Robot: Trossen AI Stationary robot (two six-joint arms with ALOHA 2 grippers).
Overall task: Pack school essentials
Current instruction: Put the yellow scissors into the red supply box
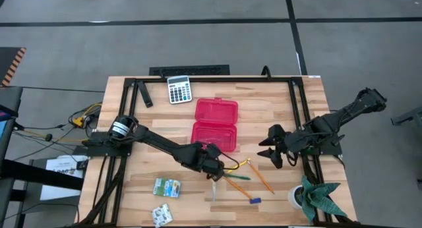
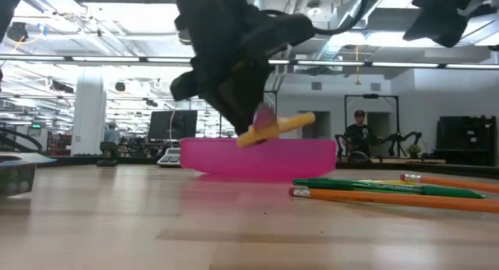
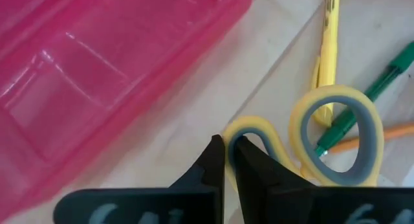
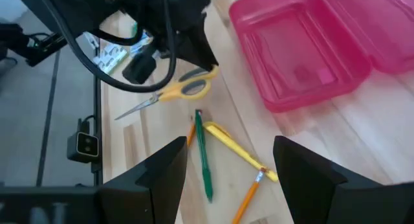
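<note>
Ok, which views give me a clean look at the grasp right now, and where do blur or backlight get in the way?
Left wrist view: left gripper closed on the scissors handle, fingers close and soft. Low view: gripper a dark backlit silhouette against ceiling lights, yellow handle showing. Right wrist view: scissors sharp, right gripper open. High view: even light, small detail.

Case point(image 1: 215, 124): translucent pink-red. Scissors point(image 4: 173, 92): yellow handles w/ grey inner lining, silver blades. Pen point(image 4: 204, 156): green. Pencils point(image 4: 248, 197): orange. Pen or highlighter: yellow point(image 4: 229, 144). Small piece point(image 1: 255, 200): blue. Packets point(image 1: 167, 187): green & white print. Calculator point(image 1: 179, 89): grey, white keys. Table point(image 1: 264, 109): light wood planks. Both end effectors, left point(image 3: 226, 153) & right point(image 4: 229, 159): black.
</note>
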